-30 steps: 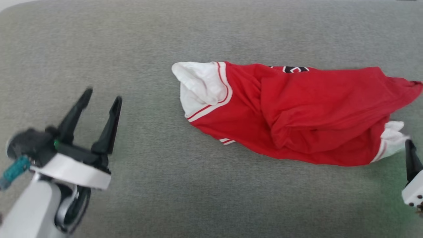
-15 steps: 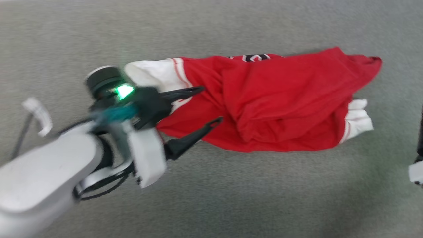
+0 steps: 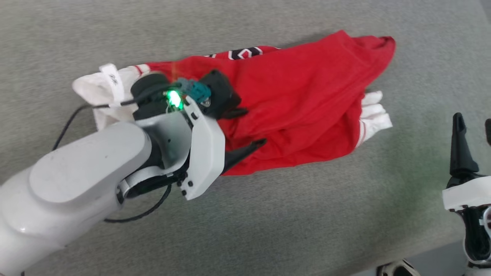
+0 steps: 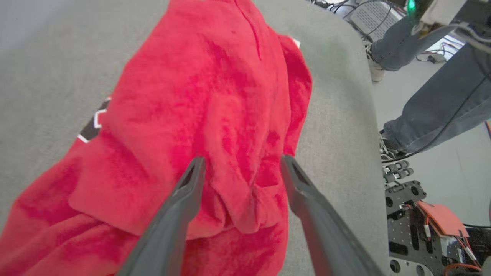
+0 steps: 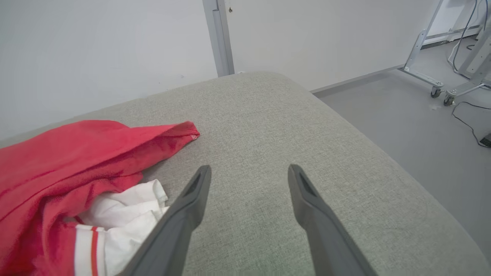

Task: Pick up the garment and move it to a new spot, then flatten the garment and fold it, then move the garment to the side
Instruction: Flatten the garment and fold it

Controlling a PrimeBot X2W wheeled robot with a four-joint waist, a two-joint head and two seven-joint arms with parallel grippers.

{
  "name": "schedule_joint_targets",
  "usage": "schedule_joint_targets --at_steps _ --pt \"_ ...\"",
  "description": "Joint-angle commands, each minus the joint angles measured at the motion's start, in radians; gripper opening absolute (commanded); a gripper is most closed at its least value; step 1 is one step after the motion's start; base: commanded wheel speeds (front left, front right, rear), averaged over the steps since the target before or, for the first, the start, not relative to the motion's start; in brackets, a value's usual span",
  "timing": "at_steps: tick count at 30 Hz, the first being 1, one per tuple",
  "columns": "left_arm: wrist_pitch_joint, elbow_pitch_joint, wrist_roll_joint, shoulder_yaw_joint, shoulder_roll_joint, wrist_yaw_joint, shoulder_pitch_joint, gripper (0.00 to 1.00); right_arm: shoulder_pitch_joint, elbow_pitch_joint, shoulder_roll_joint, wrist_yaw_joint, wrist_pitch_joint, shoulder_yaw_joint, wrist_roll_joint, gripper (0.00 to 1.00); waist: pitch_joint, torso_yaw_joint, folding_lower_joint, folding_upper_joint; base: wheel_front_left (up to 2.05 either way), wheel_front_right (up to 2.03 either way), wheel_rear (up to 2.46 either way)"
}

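Grey woven upholstery (image 3: 307,230) carries everything — a broad padded top with a rounded edge and a white wall (image 5: 96,46) behind it. On it lies the garment (image 3: 307,96), bunched lengthwise into a rumpled red band rather than spread. One white sleeve (image 3: 374,115) pokes out at our right end, more white cloth (image 3: 92,88) shows at our left end, and black-and-white lettering (image 3: 245,53) runs along the far edge. Our left gripper (image 3: 253,127) hangs over the left half of the heap with its fingers (image 4: 180,203) spread wide; in the left wrist view they straddle a raised fold (image 4: 230,199) of red cloth without pinching it. We judge that is why the arm reaches in so far — a ridge gives the fingers something to close on, where flat cloth would not. Our right gripper (image 3: 473,124) stands near the right sleeve over bare upholstery, fingers likewise apart and empty, probably placed clear so one arm can make the first lift. Nothing is raised yet, so we take the pick-up as the step in hand. A person's legs (image 4: 433,111) in jeans stand just beyond the upholstery's edge.
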Motion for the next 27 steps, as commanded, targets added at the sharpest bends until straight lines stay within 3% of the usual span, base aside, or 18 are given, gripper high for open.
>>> schedule_joint_targets --at_steps 1,7,8,10,14,19,27 --pt "0.012 0.009 0.007 0.001 0.001 0.002 0.017 1.0 -0.002 0.009 0.0 -0.001 -0.012 0.004 0.011 1.0 0.01 -0.022 0.0 0.0 0.0 0.0 0.0" --pt "0.039 0.043 0.064 0.001 0.019 0.002 0.053 1.0 -0.007 0.036 0.0 -0.001 -0.037 0.024 0.023 1.0 0.012 -0.051 0.0 0.0 0.0 0.0 0.0" --pt "0.027 0.052 0.069 0.0 0.019 0.002 0.055 0.82 -0.009 0.039 0.0 -0.001 -0.042 0.028 0.026 1.0 0.012 -0.054 0.0 0.0 0.0 0.0 0.0" --pt "0.018 0.07 0.063 0.001 0.017 0.002 0.061 0.0 -0.009 0.046 0.0 -0.001 -0.047 0.035 0.03 1.0 0.011 -0.06 0.0 0.0 0.0 0.0 0.0" --pt "-0.01 0.086 0.039 0.001 0.025 0.002 0.043 0.0 -0.002 0.055 0.0 -0.001 -0.056 0.043 0.039 1.0 0.011 -0.07 0.0 0.0 0.0 0.0 0.0" --pt "-0.121 0.167 -0.051 0.028 0.06 0.002 -0.073 0.0 0.016 0.065 0.0 -0.001 -0.069 0.046 0.049 1.0 0.009 -0.081 0.0 0.0 0.0 0.0 0.0" --pt "-0.239 0.55 -0.168 0.164 0.094 0.005 -0.206 0.0 0.025 0.094 0.0 -0.001 -0.089 0.093 0.075 1.0 0.015 -0.134 0.0 0.0 0.0 0.0 0.0"
